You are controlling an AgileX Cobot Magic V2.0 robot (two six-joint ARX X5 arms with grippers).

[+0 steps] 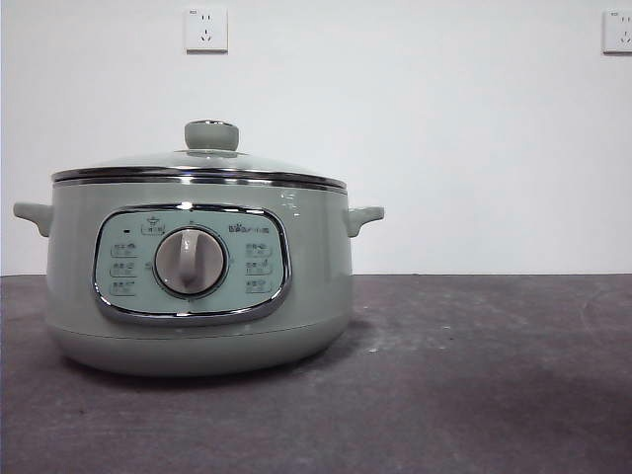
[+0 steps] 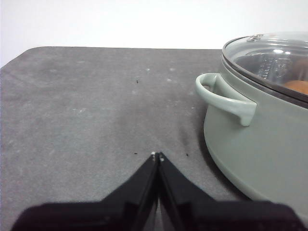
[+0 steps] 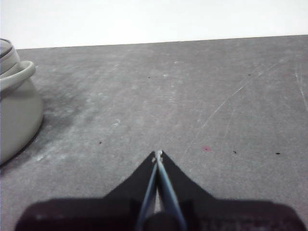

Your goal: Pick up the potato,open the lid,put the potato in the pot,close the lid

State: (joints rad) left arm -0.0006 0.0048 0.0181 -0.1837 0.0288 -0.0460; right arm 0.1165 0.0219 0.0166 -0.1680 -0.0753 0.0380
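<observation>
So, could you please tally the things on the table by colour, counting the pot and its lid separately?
Sage green: 1, the pot
Clear glass with a green knob: 1, the lid, sitting on the pot
Orange-brown: 1, the potato, seen through the lid inside the pot
Total: 3

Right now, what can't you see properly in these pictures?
- The potato: left wrist view shows only an orange patch through the lid, cut by the picture's edge; front view hides it behind the pot wall.
- Panel labels: front view, too small to read.
- Pot in right wrist view: mostly cut off by the edge.
- Both arms: out of the front view.
</observation>
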